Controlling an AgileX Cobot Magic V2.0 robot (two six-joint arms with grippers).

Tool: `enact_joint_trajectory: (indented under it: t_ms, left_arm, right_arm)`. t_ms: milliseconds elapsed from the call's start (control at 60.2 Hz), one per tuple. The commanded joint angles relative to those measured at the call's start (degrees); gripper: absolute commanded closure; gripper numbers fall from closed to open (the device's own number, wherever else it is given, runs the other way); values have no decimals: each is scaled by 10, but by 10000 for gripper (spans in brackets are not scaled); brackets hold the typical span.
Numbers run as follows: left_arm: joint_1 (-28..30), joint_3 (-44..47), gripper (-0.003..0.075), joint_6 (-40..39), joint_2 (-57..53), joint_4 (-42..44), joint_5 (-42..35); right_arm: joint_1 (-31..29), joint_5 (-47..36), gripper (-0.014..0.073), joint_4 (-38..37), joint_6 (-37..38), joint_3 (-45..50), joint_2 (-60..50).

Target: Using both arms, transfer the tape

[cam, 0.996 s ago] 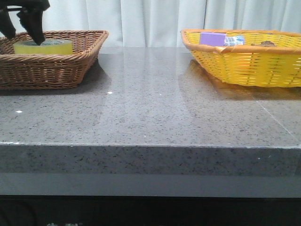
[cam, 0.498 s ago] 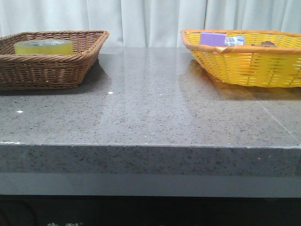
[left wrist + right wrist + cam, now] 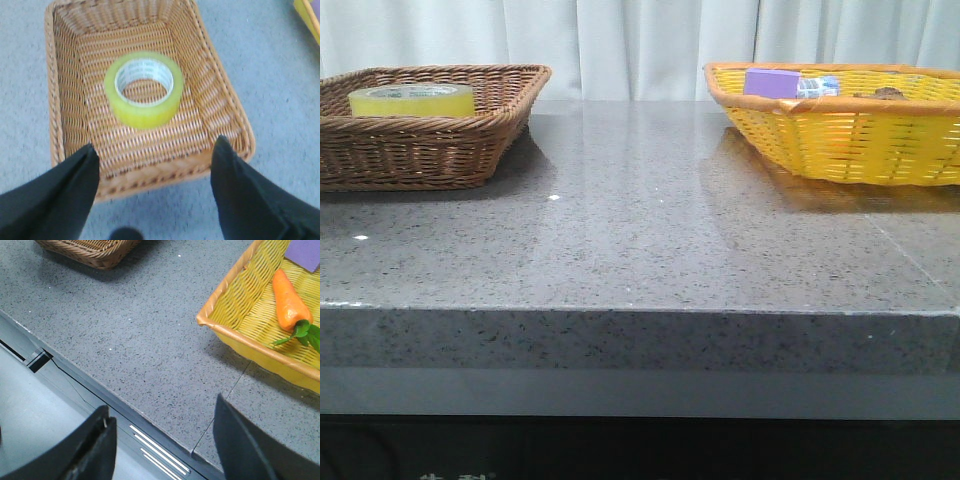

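Currently the tape (image 3: 144, 88) lies flat in the brown basket (image 3: 470, 150), at 10 o'clock on the table (image 3: 640, 230). Left gripper (image 3: 155, 165) jaws part open, empty; right gripper (image 3: 160, 440) jaws likewise part open, empty
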Motion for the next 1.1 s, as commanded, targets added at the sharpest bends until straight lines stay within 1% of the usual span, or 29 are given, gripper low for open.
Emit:
enact_joint_trajectory:
  t_ms: [0, 266, 448, 614, 1079]
  left_arm:
    - [-5, 46, 246, -6, -64, -1, -61]
    - [-5, 220, 246, -6, -200, -1, -113]
    - [-5, 285, 246, -6, -267, -1, -126]
    - [-5, 306, 246, -6, -295, -1, -135]
    - [-5, 306, 248, -6, -294, -1, -133]
  right_arm:
    - [-2, -36, 142, 1, -1, -13, -1]
    - [-2, -36, 142, 1, -1, -13, -1]
    - [-2, -36, 142, 1, -1, -13, -1]
    - [-2, -36, 142, 1, -1, -13, -1]
    - [-2, -39, 142, 1, -1, -13, -1]
